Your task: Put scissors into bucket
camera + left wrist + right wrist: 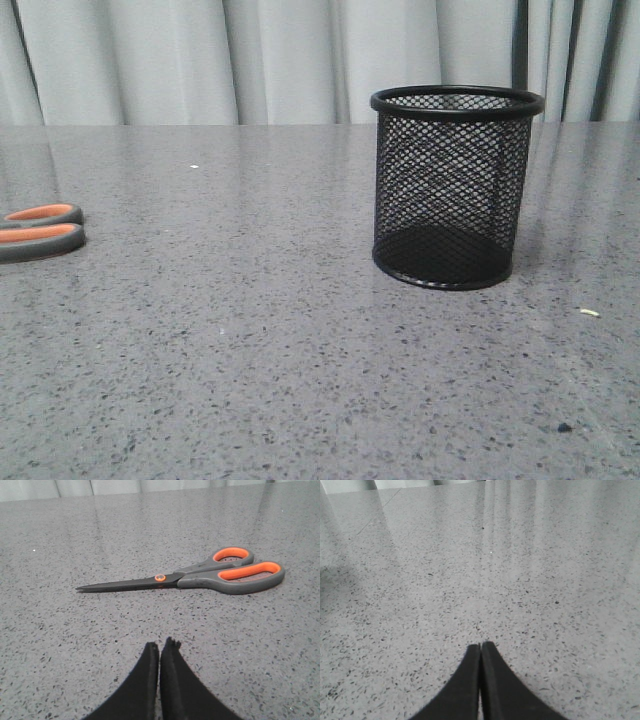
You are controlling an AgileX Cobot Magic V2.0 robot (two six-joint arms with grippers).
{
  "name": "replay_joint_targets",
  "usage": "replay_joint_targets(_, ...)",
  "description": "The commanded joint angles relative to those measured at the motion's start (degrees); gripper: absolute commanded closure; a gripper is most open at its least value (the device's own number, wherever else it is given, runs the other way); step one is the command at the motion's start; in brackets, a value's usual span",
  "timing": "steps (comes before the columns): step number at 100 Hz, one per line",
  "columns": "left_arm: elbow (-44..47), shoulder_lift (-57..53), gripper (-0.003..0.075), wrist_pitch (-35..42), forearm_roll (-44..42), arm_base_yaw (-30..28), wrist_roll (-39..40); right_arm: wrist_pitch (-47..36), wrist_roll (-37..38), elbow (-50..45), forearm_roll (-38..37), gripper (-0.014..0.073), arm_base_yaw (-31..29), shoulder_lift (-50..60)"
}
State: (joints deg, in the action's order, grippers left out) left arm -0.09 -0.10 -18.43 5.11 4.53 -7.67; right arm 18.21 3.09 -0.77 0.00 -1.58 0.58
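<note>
The scissors (200, 575) lie flat and closed on the grey speckled table, with dark blades, an orange pivot and grey handles lined in orange. In the front view only the handle loops (40, 231) show at the far left edge. The bucket (455, 187), a black wire-mesh cup, stands upright and empty right of centre. My left gripper (160, 644) is shut and empty, a short way from the scissors, with bare table between. My right gripper (480, 644) is shut and empty over bare table. Neither gripper shows in the front view.
The grey speckled table (250, 350) runs back to a pale curtain (200, 60). A small white crumb (589, 312) and a dark speck (564, 427) lie at the front right.
</note>
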Motion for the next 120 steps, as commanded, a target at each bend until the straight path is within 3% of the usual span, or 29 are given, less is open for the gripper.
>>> replay_joint_targets(1,2.3,-1.6,0.074,3.8,0.7,0.0,0.5,-1.9,-0.1,-0.3,0.0,0.0649,-0.3,1.3)
replay_joint_targets(93,2.3,-1.6,0.074,3.8,0.7,0.0,0.5,-2.1,-0.1,-0.3,-0.5,0.0649,-0.3,1.3)
replay_joint_targets(109,2.3,-1.6,0.0739,3.8,0.7,0.0,0.5,-9.8,-0.1,-0.3,0.0,0.0649,-0.3,1.3)
replay_joint_targets(120,2.3,-1.6,0.074,3.8,0.7,0.0,0.5,-18.2,-0.1,-0.3,6.8,0.0649,-0.3,1.3)
